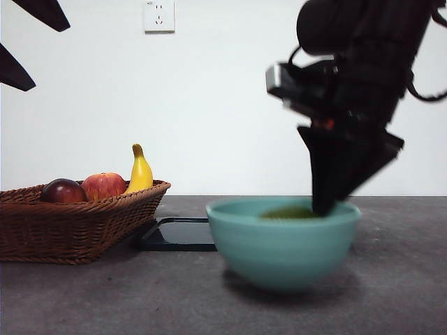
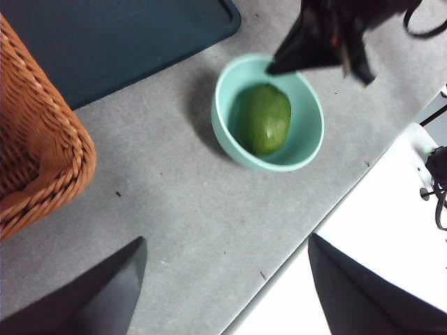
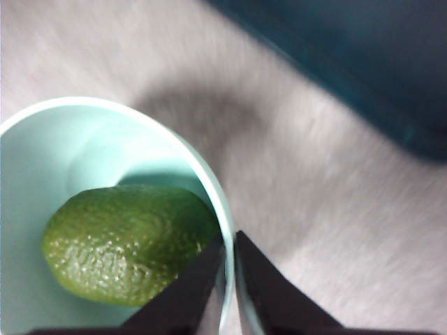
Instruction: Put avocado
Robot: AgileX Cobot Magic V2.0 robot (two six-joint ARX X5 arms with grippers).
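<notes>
The avocado [image 1: 290, 212] lies on its side inside the pale teal bowl [image 1: 279, 251], only its top showing over the rim. It shows whole in the left wrist view [image 2: 264, 118] and in the right wrist view [image 3: 126, 244], free of any jaw. My right gripper [image 1: 323, 208] hangs tip-down at the bowl's rim [image 3: 140, 115], beside the avocado, with its jaws shut on the rim, holding the bowl; it also shows in the left wrist view [image 2: 274, 68]. My left gripper [image 2: 227, 241] is open and empty, high above the table at the left [image 1: 49, 56].
A wicker basket [image 1: 70, 230] stands at the left with a dark red fruit [image 1: 63, 190], an apple [image 1: 103, 185] and a banana [image 1: 140, 173]. A dark flat tray [image 1: 178, 234] lies between basket and bowl. The table's edge [image 2: 307, 241] runs near the bowl.
</notes>
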